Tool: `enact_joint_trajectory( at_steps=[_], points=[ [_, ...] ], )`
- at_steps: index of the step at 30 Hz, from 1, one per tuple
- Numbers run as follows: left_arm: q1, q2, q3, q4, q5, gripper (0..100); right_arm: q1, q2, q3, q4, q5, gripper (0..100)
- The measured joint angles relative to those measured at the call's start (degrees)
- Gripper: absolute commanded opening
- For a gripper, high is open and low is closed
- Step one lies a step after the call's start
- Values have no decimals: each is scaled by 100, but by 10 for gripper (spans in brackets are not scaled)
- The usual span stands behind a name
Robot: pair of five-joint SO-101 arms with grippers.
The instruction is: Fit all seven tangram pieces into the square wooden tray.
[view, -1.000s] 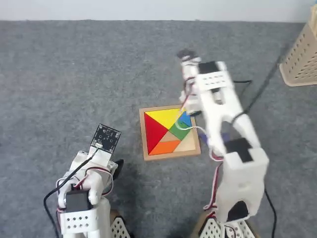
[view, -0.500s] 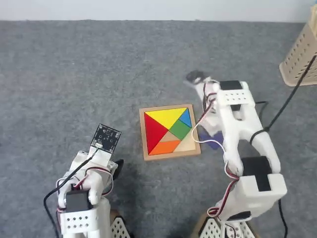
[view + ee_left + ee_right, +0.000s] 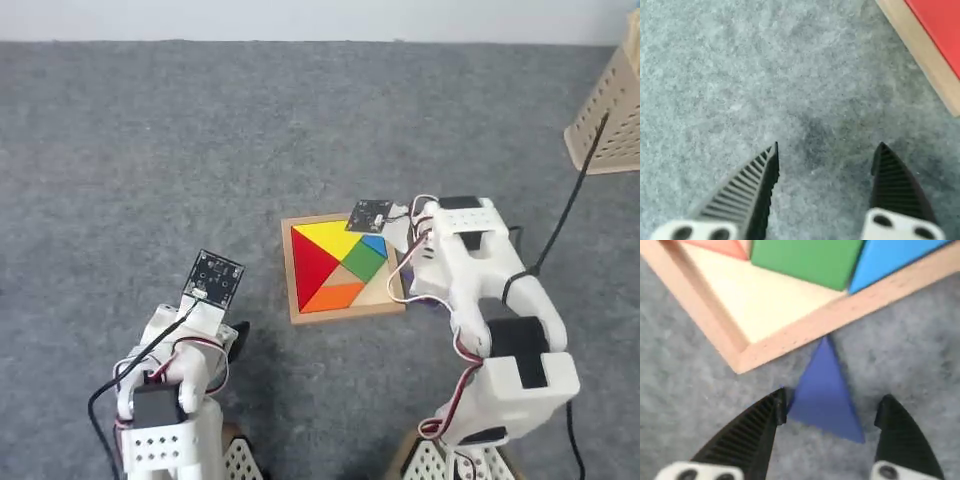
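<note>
Final-piece pick: right end effector [image 3: 834, 399] is spread wide, straddling the indigo triangular piece [image 3: 824, 390], nothing gripped yet.

The square wooden tray [image 3: 288, 270] sits mid-frame in the high view. It looks to hold six pieces: yellow triangle [image 3: 330, 238], red triangle [image 3: 312, 268], blue triangle [image 3: 374, 242], green square [image 3: 364, 262], orange parallelogram [image 3: 333, 296] and small salmon triangle [image 3: 722, 245]. The triangular slot [image 3: 382, 290] at its lower-right corner is bare. The indigo piece lies flat on the grey desk [image 3: 150, 150] just outside that corner, tip at the rim, touching or nearly. Left end effector [image 3: 828, 147] is released too, over bare desk beside the tray's left rim, lower left of the high view.

Next, probably: get the fingers low, clamp the thin edges without shoving the piece into the rim, lift, rotate to match the slot, drop in.
</note>
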Motion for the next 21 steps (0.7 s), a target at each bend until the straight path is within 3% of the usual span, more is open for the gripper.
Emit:
enact_joint_trajectory(
  at_steps=[3, 9, 15, 21],
  points=[
    [0, 0, 0, 0, 0, 280, 9, 0, 0, 0, 18, 277],
    [0, 0, 0, 0, 0, 280, 44, -114, 141, -97, 18, 98],
    [0, 0, 0, 0, 0, 280, 44, -229, 290, -105, 18, 86],
    [0, 0, 0, 0, 0, 280, 9, -255, 308, -105, -642, 87]
  ],
)
